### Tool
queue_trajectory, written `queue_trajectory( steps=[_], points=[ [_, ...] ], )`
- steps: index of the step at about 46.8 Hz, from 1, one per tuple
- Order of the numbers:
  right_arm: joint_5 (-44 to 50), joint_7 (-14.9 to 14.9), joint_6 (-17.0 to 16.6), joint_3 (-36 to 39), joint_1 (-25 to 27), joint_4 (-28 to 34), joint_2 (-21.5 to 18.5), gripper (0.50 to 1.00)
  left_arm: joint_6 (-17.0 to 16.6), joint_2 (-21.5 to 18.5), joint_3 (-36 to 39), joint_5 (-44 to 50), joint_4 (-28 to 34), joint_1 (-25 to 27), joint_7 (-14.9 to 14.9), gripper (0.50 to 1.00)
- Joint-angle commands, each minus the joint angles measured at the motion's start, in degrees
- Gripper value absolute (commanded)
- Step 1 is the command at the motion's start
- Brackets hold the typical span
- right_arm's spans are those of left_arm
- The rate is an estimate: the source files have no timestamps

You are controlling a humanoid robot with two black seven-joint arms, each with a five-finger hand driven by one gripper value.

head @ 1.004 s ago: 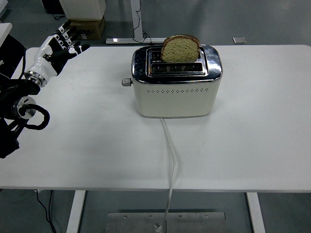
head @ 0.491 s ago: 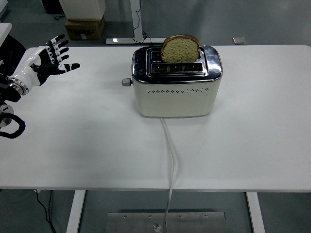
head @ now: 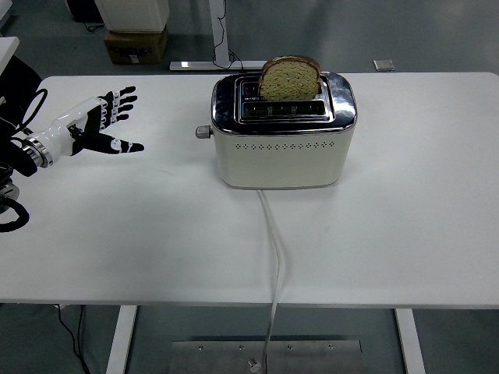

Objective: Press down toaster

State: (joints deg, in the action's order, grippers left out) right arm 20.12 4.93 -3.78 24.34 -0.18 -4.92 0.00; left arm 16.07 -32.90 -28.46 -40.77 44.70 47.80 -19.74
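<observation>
A cream toaster [head: 282, 148] with a chrome top stands at the table's back middle. A slice of brown bread [head: 289, 77] sticks up out of its rear slot. Its small lever knob [head: 203, 132] juts from the left end and sits high. My left hand [head: 101, 125] hovers over the table well to the left of that knob, palm turned, fingers spread and holding nothing. A wide gap of bare table lies between hand and toaster. The right arm is out of view.
The toaster's white cord [head: 274, 257] runs from its front down over the table's near edge. The white table [head: 405, 218] carries nothing else. A cardboard box [head: 136, 44] and table legs stand on the floor behind.
My left hand has dropped lower and shifted right, toward the toaster, with its fingers turned from pointing up to pointing right. Toaster, bread and lever are unchanged.
</observation>
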Motion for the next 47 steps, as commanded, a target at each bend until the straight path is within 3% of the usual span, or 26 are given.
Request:
queue_trajectory(
  steps=[1,19,26,42,47],
  points=[
    [0.00,-0.01,0.00,0.00,0.00,0.00,0.00,0.998,0.01,-0.84,-0.02,-2.03,1.27,0.01,-0.03,1.000],
    [0.00,-0.01,0.00,-0.08,0.00,0.00,0.00,0.998,0.10,-4.19,0.07,-6.77,7.34,0.45,-0.03,1.000],
    [0.00,-0.01,0.00,0.00,0.00,0.00,0.00,1.000,1.59,-4.45,0.07,-11.17,9.27,0.54,-0.12,1.000],
    [0.00,-0.01,0.00,0.00,0.00,0.00,0.00,1.000,4.23,-4.36,0.07,-15.74,9.45,1.59,-1.08,1.000],
    [0.00,-0.01,0.00,0.00,0.00,0.00,0.00,0.998,4.23,-4.10,0.07,-19.25,9.45,1.51,-2.75,1.000]
  ],
)
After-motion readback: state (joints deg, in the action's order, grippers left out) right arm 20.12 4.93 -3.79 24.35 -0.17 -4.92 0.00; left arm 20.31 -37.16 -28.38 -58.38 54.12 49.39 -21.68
